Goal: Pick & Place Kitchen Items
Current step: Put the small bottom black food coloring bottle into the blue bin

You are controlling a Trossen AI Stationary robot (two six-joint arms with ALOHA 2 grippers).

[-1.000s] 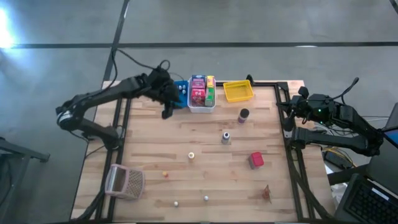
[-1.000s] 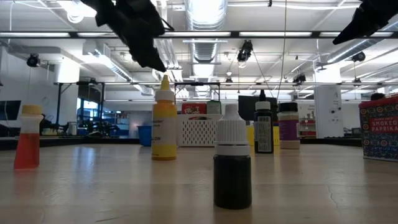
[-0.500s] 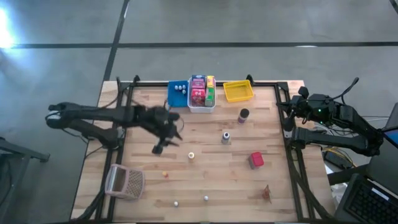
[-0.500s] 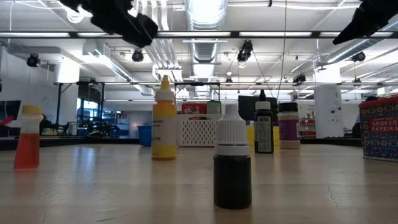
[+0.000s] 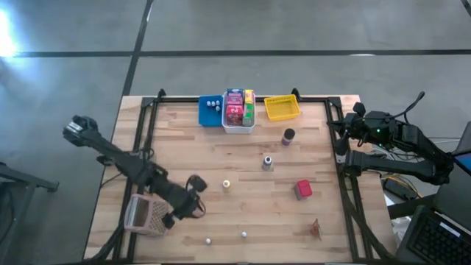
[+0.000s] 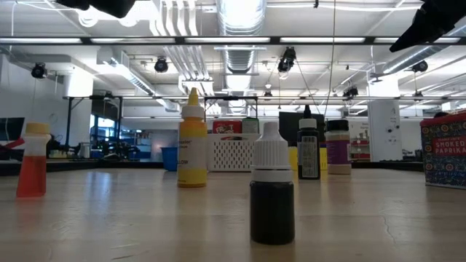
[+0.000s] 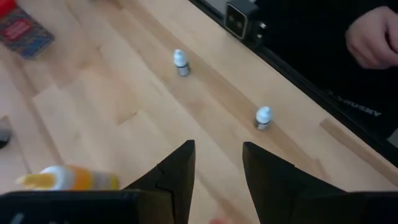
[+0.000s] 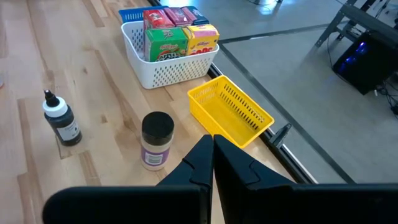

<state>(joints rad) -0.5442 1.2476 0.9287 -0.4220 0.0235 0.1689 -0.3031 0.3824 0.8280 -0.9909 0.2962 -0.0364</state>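
While boxes already fill my white bin, bottles remain scattered on the table. My left claw hovers slightly spread and empty near the mesh basket; my right claw waits pressed together.

Overhead straight down, low level across table, wrist cameras close, all sharing tabletop

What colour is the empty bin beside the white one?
Yellow bin, clearest in the right wrist view.

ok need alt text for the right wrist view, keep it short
The right gripper, shut and empty, points over a wooden table toward a yellow basket. Nearby stand a white-labelled spice jar, a small dark dropper bottle and a white bin packed with small grocery boxes.
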